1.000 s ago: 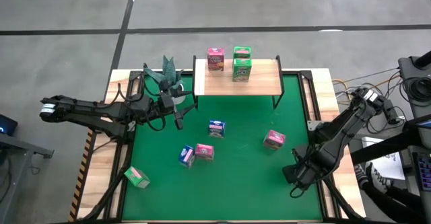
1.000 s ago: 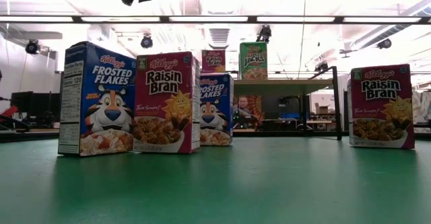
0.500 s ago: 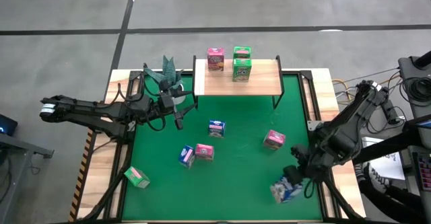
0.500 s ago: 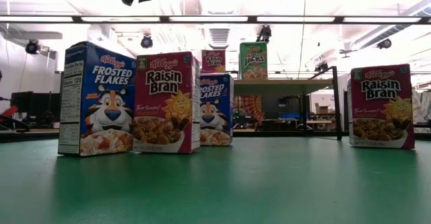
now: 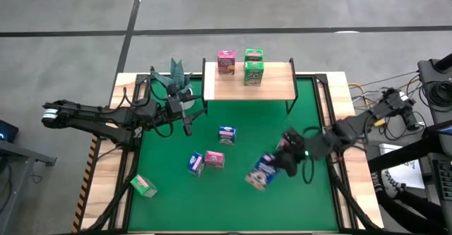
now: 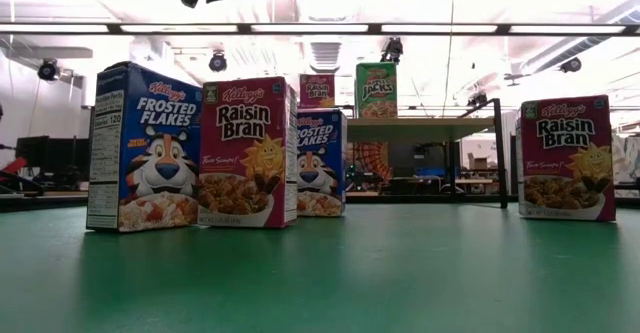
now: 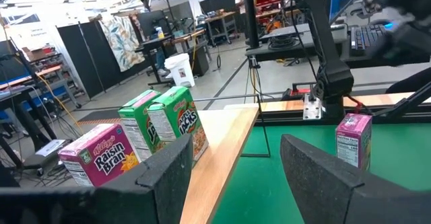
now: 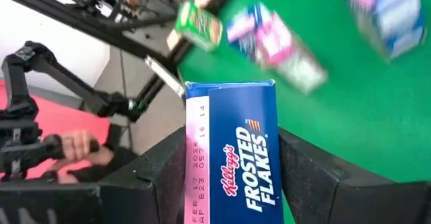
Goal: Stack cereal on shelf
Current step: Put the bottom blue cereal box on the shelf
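Right gripper (image 5: 282, 163), clamped on a small blue Frosted Flakes cereal carton (image 5: 263, 172), is held above the green table mat's (image 5: 247, 207) right half. A carry toward the pale wooden shelf board (image 5: 275, 85) at the table's far edge appears under way; placing beside the green cartons (image 5: 253, 73) comes next. Left gripper (image 5: 185, 120), fingers apart and empty, waits near the mat's left edge.

We see three boxes on the shelf (image 5: 248, 82) at the table's (image 5: 337, 87) far edge, four boxes on the mat (image 5: 247, 122) before it, a fifth near the left front corner, and the right claw (image 5: 277, 166) holding a box (image 5: 263, 171) over the mat's right half.
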### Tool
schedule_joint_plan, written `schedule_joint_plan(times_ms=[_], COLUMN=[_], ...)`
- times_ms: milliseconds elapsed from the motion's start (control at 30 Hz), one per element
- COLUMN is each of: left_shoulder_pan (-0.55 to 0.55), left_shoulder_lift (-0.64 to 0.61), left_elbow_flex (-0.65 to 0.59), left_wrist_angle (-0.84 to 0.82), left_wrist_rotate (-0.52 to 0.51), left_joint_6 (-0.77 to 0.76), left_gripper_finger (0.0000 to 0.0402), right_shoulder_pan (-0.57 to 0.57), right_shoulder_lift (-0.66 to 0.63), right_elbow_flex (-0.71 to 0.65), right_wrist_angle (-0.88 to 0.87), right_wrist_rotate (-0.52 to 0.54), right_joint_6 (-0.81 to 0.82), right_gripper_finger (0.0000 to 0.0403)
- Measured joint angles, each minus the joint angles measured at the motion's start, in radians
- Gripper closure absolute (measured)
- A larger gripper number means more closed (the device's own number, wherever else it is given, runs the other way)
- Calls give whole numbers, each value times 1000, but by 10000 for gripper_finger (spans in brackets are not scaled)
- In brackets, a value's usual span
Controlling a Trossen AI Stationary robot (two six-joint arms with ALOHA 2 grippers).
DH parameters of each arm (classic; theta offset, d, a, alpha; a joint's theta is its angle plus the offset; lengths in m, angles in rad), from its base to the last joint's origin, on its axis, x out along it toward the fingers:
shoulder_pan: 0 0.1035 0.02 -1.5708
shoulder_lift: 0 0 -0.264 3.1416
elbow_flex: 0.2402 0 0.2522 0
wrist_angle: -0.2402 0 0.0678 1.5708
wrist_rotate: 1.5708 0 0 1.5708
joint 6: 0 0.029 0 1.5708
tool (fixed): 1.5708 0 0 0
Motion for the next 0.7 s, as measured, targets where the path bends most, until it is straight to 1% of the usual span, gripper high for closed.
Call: schedule_joint_plan(times_ms=[133,300,400,533,700], left_shoulder_pan=[0,0,0,0,0], left_shoulder_lift=[0,0,0,0,0], left_elbow_flex=[0,0,0,0,0], left_wrist_angle=[-5,-5,-5,-5,-5], left_wrist_rotate=[0,0,0,0,0], left_joint_6=[0,0,0,0,0], left_gripper_finger=[194,194,194,194,194], right_shoulder_pan=[-112,-263,-369,-511,-676], right_shoulder_lift=[2,2,2,2,2], right_elbow_flex=[87,237,328,410,421], right_wrist_angle=[-41,-233,-380,-528,-565], right_wrist_rotate=[-41,-45,-19,48,85], right_joint_6=[-179,-346,-421,-574,-773], right_gripper_finger=[207,211,220,234,250])
